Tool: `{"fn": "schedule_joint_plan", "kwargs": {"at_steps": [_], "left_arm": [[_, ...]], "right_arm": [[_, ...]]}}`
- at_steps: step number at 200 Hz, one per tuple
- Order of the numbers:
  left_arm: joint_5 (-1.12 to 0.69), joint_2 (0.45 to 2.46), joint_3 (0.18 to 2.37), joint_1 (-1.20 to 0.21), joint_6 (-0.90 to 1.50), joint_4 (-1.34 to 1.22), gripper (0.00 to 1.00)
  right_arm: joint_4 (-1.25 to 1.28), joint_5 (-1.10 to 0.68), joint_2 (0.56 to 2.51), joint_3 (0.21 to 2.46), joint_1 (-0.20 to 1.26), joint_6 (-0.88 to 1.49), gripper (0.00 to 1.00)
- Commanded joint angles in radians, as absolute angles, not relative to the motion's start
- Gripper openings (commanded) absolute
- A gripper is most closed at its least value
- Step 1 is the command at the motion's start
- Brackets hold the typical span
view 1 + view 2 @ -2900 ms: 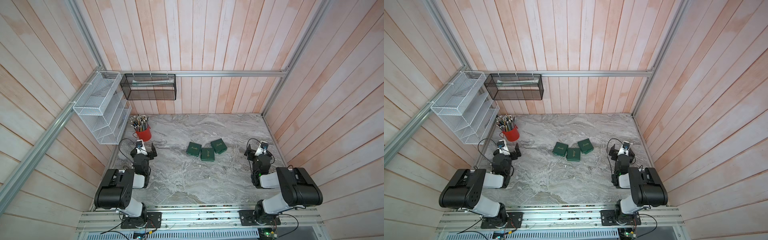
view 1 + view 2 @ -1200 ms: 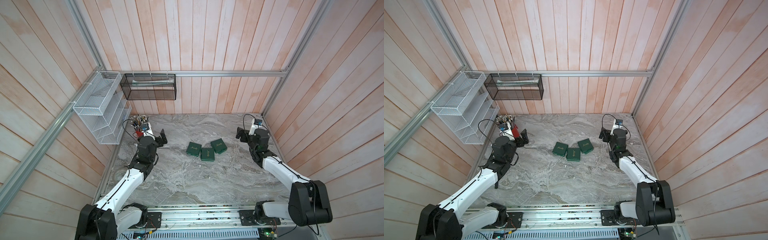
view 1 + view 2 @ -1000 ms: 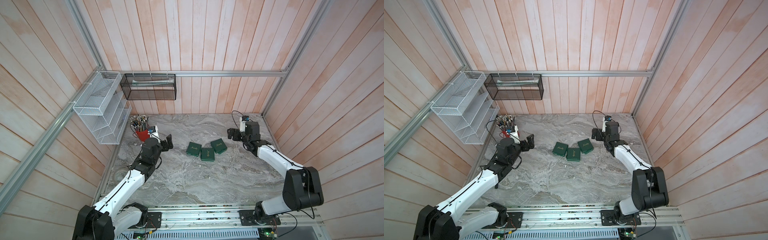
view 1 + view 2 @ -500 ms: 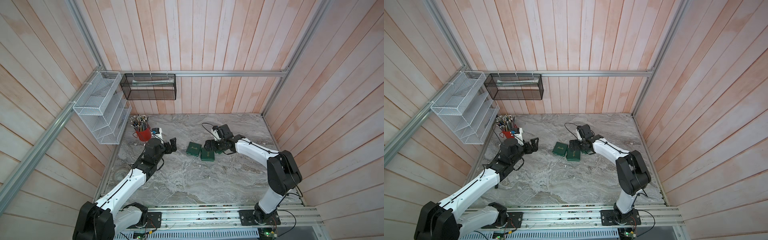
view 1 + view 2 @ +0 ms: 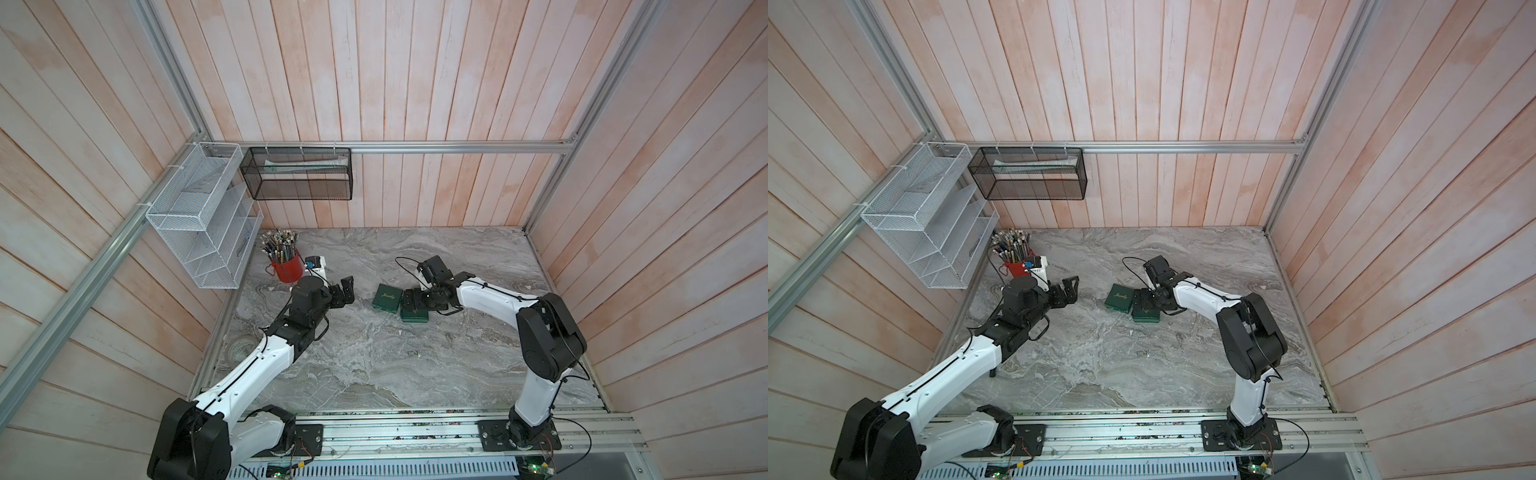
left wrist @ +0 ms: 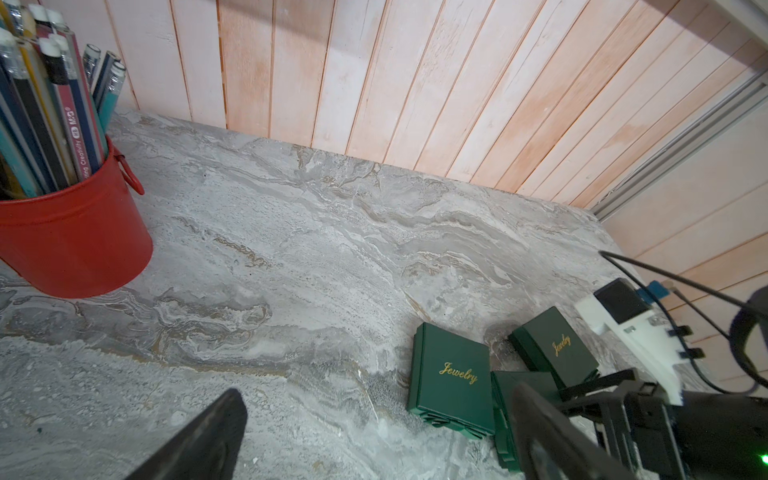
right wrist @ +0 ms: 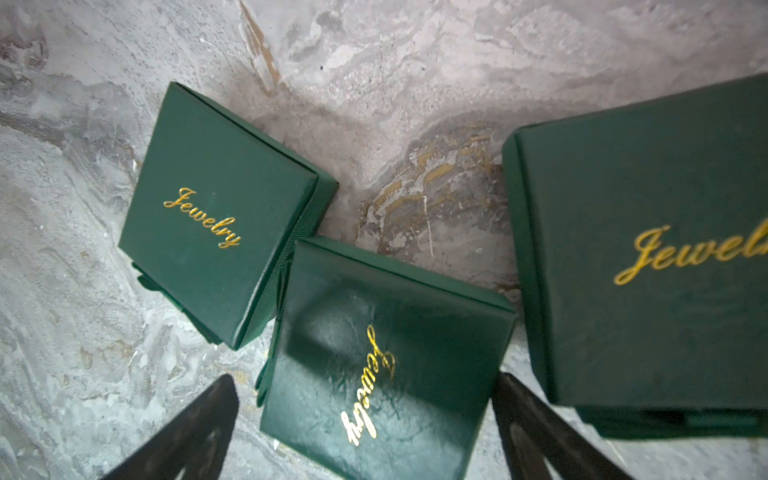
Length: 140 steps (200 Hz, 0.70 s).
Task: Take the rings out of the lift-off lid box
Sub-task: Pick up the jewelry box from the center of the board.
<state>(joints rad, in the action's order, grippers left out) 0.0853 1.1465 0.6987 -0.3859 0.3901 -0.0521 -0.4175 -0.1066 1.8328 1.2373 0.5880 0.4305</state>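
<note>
Where the boxes lie: three green boxes, lids on and gold "Jewelry" script on each, sit close to the middle of the marble table [image 5: 374,365], a little toward 12 o'clock.
first box [image 5: 387,297]: at 10 o'clock of the middle box [image 5: 415,318]. In the right wrist view one of the middle box's corners meets its side edge.
third box [image 7: 644,266]: hidden under the right wrist in both top views. In the right wrist view its side edge runs just beside a corner of the middle box; touching or not, I cannot tell.
rings: none shows. Every box is closed, so which one holds them cannot be told.
right gripper [image 7: 365,380]: jaws spread wide over the middle box, one finger outside each side edge, pinching nothing. Contact with the box cannot be told.
left gripper [image 5: 344,292]: jaws spread wide and empty, at 9 o'clock of the first box, with bare marble between them.
red cup [image 5: 286,268]: full of pencils, at the table's 10 o'clock corner, just behind the left wrist.
wall racks: the white wire rack [image 5: 199,232] and black mesh basket [image 5: 299,178] hang above that corner.
open room: bare marble from 4 to 7 o'clock, and a strip from 12 to 2 along the back wall.
</note>
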Motion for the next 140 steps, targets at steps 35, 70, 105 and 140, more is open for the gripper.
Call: {"fn": "schedule_joint_plan", "kwargs": {"at_steps": [35,70,105,140], "left_arm": [[0.096,1.158,0.683,-0.389,0.389,-0.067,1.00],[0.095,1.164,0.681,-0.390,0.390,-0.066,1.00],[0.101,1.162,0.679,-0.390,0.387,-0.055,1.00],[0.110,1.160,0.672,-0.390,0.386,-0.053,1.00]], "right_arm": [[-0.512,0.103,1.884,1.307,0.675,0.405,0.98],[-0.545,0.149,1.917,1.336,0.699,0.413,0.98],[-0.563,0.211,1.930,1.354,0.713,0.422,0.98],[-0.549,0.211,1.944,1.354,0.713,0.423,0.98]]}}
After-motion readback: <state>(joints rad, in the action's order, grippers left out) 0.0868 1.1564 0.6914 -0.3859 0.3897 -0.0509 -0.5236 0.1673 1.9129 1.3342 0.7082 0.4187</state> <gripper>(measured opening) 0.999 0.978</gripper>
